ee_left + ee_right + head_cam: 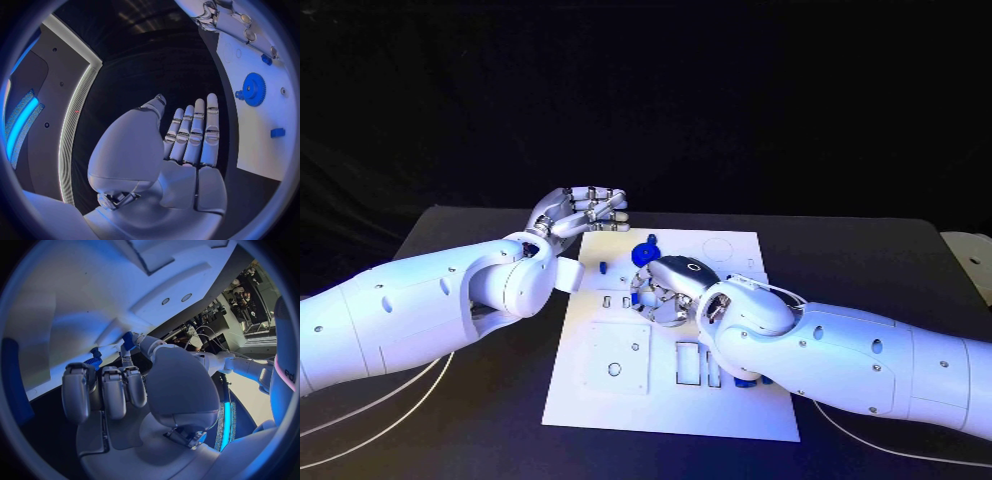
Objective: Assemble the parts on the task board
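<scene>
Fingers (190, 135) on my left hand (578, 210) lie straight and side by side, thumb apart, holding nothing — the hand sits at the far left corner of the board (596, 400), over the black table (877, 250). From the left wrist I see a blue gear (253, 89) standing on the board and a small blue block (277, 132) lying apart from it.

My right hand (668, 290) is down on the middle of the board, fingers (112, 390) curled in. From the right wrist a small blue part (128, 340) shows at the fingertips, with a second blue piece (95, 356) just beside it; I think the first is pinched, but the view is too crowded for me to tell. In the head view the gear (645, 250) stands just beyond that hand, and another blue piece (744, 380) peeks out beside the right forearm — near the board's rectangular slots (687, 362).
</scene>
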### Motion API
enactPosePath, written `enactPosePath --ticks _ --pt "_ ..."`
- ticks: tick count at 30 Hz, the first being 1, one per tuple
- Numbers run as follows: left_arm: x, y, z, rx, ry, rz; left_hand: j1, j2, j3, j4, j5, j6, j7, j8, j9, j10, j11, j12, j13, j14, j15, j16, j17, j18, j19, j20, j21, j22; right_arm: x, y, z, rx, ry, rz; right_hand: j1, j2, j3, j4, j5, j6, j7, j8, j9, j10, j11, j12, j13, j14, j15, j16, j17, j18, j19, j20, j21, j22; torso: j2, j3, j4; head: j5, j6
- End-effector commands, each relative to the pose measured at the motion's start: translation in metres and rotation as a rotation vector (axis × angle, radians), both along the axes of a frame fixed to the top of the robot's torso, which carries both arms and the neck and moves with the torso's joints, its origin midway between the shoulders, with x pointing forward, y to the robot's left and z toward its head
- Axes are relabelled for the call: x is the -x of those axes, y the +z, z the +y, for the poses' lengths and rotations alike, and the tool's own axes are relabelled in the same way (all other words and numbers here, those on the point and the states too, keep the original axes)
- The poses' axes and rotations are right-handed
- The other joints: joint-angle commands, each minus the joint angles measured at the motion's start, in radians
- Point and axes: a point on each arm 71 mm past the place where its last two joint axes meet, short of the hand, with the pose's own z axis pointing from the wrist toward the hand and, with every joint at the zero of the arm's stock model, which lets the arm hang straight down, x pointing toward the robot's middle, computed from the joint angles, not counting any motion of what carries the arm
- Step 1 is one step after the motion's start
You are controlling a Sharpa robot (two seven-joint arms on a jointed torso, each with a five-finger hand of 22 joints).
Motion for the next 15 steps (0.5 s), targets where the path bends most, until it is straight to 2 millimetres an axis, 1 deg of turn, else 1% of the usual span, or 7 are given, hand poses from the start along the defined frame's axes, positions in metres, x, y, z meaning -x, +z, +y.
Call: enactPosePath --ticks 1,6,10,15 --pt "0.0005 0.0009 -0.0019 0.011 -0.018 -0.003 -0.007 0.001 0.006 0.002 -0.001 -0.006 0.043 -0.004 -0.001 -0.001 0.005 -0.006 0.002 -0.006 0.001 -0.007 0.001 0.013 0.005 0.001 -0.003 -0.001 0.0013 -0.0039 0.0007 0.021 0.014 0.010 -0.008 0.004 -0.001 0.004 -0.005 0.006 -0.004 0.001 0.017 0.044 -0.003 -0.003 0.187 0.097 -0.006 0.003 0.231 -0.014 0.011 -0.006 -0.006 0.133 -0.001 -0.0006 -0.0003 0.000 -0.002" --pt "0.0005 0.0009 -0.0014 0.010 -0.016 -0.003 -0.007 0.001 0.006 0.002 -0.001 -0.006 0.043 -0.004 -0.001 -0.001 0.005 -0.006 0.002 -0.006 0.001 -0.007 0.001 0.013 0.005 0.001 -0.003 -0.001 0.0012 -0.0052 0.0004 0.031 0.015 0.017 -0.008 0.004 -0.001 0.004 -0.005 0.006 -0.004 0.001 0.017 0.044 -0.003 -0.003 0.187 0.097 -0.006 0.003 0.231 -0.014 0.011 -0.006 -0.006 0.133 0.000 -0.0001 -0.0008 0.000 -0.004" --pt "0.0004 0.0008 -0.0009 0.010 -0.015 -0.003 -0.007 0.001 0.006 0.002 -0.001 -0.006 0.043 -0.004 -0.001 -0.001 0.005 -0.006 0.002 -0.006 0.001 -0.007 0.001 0.013 0.005 0.001 -0.003 -0.001 0.0009 -0.0063 0.0001 0.039 0.014 0.022 -0.010 -0.001 -0.002 0.002 -0.007 0.005 -0.004 0.001 0.018 0.043 -0.003 -0.005 0.186 0.097 -0.006 0.002 0.230 -0.013 0.010 -0.005 -0.008 0.132 0.000 -0.0002 -0.0009 0.000 -0.005" --pt "0.0003 0.0008 -0.0003 0.009 -0.014 -0.003 -0.007 0.001 0.006 0.002 -0.001 -0.006 0.043 -0.004 -0.001 -0.001 0.005 -0.006 0.002 -0.006 0.001 -0.007 0.001 0.013 0.005 0.001 -0.003 -0.001 0.0005 -0.0072 -0.0005 0.047 0.012 0.026 -0.012 -0.003 -0.003 0.002 -0.009 0.004 -0.004 0.000 0.018 0.042 -0.002 -0.006 0.185 0.097 -0.006 0.002 0.230 -0.013 0.010 -0.005 -0.009 0.132 0.000 -0.0001 -0.0001 0.000 -0.006"
